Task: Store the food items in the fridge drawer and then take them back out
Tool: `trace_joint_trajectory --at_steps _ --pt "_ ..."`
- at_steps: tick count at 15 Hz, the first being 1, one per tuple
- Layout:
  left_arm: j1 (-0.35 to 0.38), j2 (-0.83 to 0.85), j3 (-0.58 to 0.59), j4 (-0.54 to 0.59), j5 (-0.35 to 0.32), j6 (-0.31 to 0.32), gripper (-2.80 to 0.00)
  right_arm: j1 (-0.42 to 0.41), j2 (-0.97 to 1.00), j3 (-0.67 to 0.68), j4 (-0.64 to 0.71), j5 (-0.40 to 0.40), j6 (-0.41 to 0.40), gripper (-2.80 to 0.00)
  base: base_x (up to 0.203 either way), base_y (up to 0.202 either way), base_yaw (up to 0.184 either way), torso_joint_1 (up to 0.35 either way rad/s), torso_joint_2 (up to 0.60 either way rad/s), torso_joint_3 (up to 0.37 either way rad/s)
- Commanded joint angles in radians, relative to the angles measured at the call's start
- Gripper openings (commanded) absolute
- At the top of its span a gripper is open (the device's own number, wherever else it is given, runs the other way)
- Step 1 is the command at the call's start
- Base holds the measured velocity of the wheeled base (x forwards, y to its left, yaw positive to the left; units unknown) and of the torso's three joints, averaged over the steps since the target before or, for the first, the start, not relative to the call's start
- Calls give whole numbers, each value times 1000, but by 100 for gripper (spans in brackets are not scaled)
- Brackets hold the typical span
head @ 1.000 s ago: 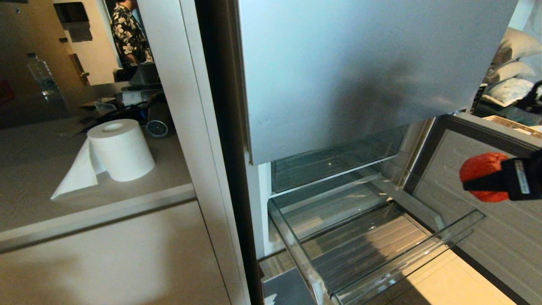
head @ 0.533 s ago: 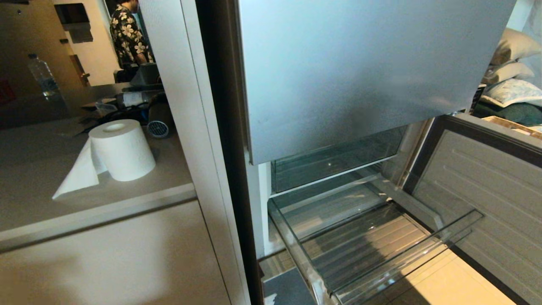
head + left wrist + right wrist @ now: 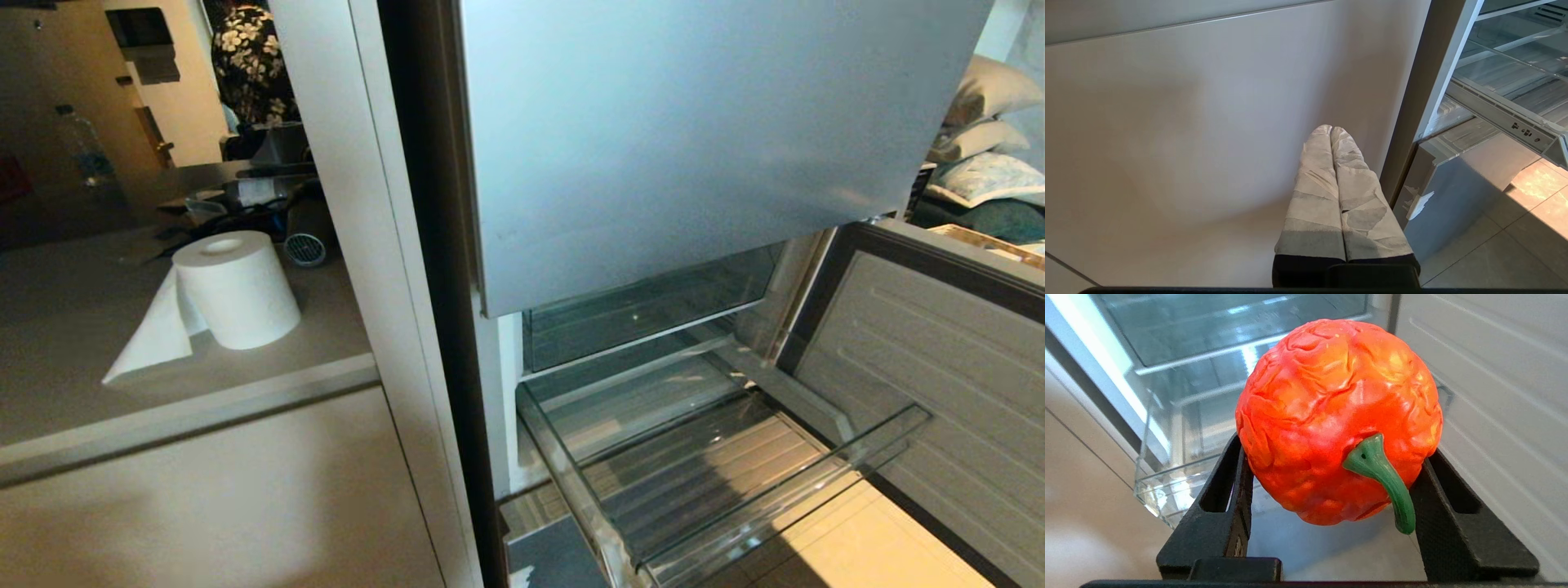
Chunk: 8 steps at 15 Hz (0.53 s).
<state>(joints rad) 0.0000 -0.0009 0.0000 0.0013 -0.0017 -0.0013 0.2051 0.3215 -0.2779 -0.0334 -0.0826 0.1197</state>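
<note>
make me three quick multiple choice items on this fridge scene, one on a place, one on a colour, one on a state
1. Where does the paper roll stand?
A. on the counter left of the fridge
B. inside the fridge drawer
C. on the floor

2. What colour is the stem of the food item in the right pincer?
A. brown
B. green
C. yellow

3. What state is the fridge drawer in?
A. pushed fully shut
B. pulled out, full of food
C. pulled out, nothing seen in it

Key:
1 A, the head view shows the roll on the pale counter beside the fridge.
2 B, the right wrist view shows a green stem curling off the orange-red item clamped in the pincer.
3 C, the head view shows the clear drawer drawn forward with its ribbed floor bare.
</note>
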Motion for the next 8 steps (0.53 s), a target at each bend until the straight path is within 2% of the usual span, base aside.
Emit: trace_joint_trajectory --at_steps 1,6,8 --pt "0 1 2 0 0 0 -280 9 -49 101 -67 0 -7 -280 0 0 0 0 0 0" --pt "0 1 2 0 0 0 -280 10 -50 275 -172 0 -39 -280 0 0 0 0 0 0" --pt "0 1 2 0 0 0 -280 -13 -49 279 -160 -3 -53 -280 0 0 0 0 0 0"
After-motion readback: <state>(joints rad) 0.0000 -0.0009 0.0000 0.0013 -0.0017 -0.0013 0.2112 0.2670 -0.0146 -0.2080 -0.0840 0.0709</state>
